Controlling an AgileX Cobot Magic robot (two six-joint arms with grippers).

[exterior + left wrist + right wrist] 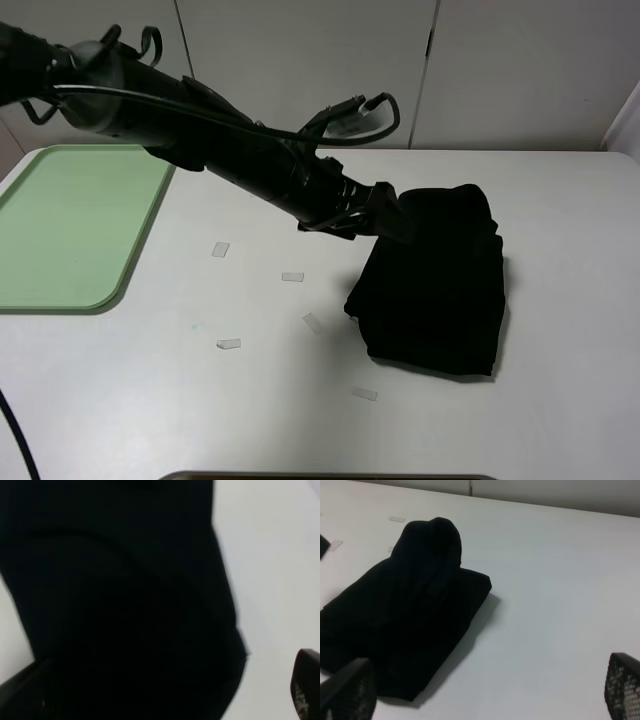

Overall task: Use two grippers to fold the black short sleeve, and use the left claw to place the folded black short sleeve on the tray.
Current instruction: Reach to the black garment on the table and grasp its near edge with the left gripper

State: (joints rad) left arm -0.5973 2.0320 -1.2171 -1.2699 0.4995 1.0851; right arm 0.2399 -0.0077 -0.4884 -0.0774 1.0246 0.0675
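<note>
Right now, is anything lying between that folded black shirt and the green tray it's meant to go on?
Only small clear tape strips lie flat on the table between the black shirt and the tray; nothing visible would block a lifted carry.

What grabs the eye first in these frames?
The left arm's long black reach from upper left across the white table, its gripper at the far-left edge of the folded black short sleeve right of centre. Next, the pale green tray at far left, bare, and small clear tape bits scattered between.
</note>
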